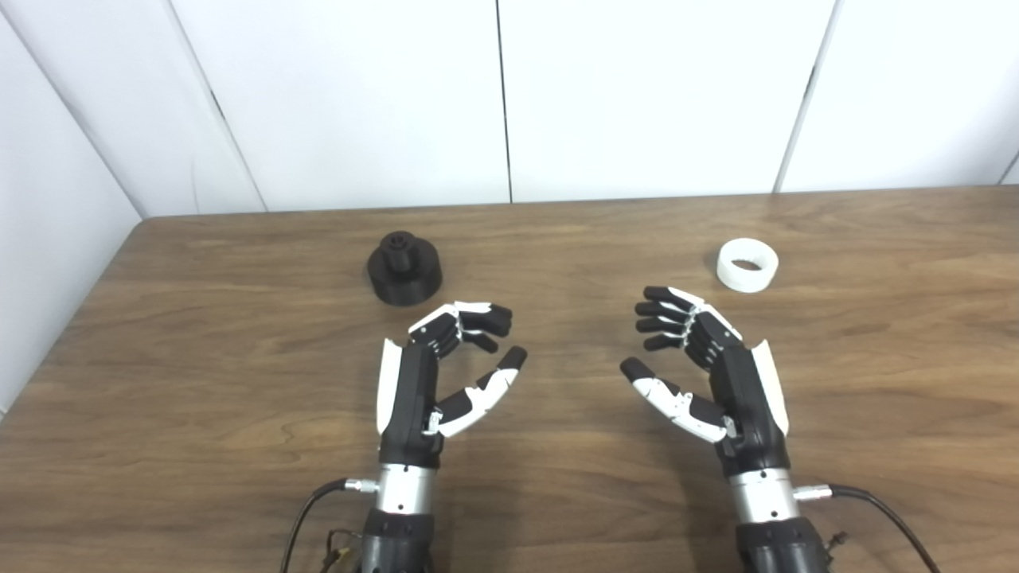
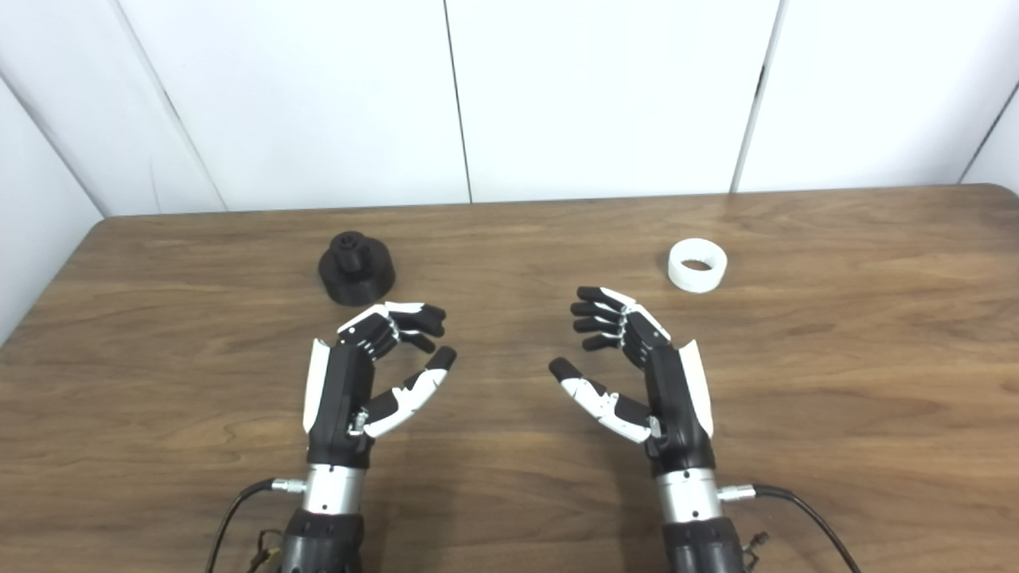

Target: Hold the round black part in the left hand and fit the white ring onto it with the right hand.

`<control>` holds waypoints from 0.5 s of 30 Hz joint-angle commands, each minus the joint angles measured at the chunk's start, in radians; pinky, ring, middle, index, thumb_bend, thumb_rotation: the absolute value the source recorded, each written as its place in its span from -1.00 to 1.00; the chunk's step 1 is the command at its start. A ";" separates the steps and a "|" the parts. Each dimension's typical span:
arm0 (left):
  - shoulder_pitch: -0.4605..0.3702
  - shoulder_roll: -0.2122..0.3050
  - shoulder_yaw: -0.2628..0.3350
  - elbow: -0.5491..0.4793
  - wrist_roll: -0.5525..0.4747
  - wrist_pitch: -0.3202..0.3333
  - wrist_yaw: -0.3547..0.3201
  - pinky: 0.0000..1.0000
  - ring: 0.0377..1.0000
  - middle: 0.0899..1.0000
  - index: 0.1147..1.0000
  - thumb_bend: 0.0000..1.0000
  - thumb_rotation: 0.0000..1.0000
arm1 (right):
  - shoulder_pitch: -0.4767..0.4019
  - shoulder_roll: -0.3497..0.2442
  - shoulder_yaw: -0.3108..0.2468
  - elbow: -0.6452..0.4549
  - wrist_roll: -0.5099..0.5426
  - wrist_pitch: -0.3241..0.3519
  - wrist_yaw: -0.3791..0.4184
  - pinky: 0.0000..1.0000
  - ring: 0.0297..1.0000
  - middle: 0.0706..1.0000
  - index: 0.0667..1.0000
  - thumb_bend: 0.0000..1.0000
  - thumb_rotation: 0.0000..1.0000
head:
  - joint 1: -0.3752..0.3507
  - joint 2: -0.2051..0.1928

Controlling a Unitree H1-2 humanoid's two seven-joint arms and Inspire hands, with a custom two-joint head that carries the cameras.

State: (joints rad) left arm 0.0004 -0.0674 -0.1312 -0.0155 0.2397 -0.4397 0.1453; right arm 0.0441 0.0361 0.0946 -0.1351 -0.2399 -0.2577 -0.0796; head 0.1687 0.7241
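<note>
Both hands empty over the table, parts not yet picked up.

Taking the round black part point(image 1: 404, 268) as the landmark: it sits upright on the wooden table point(image 1: 199, 382), its narrow stub pointing up from a wider base. The left hand point(image 1: 434, 374) hangs just nearer the camera and slightly right of it, released, fingers curled loosely apart from the thumb, grasping nothing. Further right of the part, the right hand point(image 1: 704, 374) mirrors it, likewise released and empty. The white ring point(image 1: 747, 265) lies flat, well to the right of the part, just beyond the right hand. Likely risks: fingers closing over the stub would block the ring's seat; a tilted ring could jam or slip and roll away.
</note>
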 commanded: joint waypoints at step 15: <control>0.000 -0.058 -0.003 0.044 0.106 -0.016 0.061 -0.05 0.11 0.15 -0.14 0.00 -0.85 | 0.023 -0.082 -0.039 0.083 0.072 -0.116 0.019 0.20 0.32 0.40 0.46 0.24 -0.46 | 0.132 -0.031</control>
State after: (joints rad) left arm -0.0033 -0.1101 -0.1285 0.0062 0.3341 -0.4397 0.1941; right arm 0.0264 -0.0171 0.0757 -0.1073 -0.1643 -0.3408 -0.0603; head 0.2991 0.6918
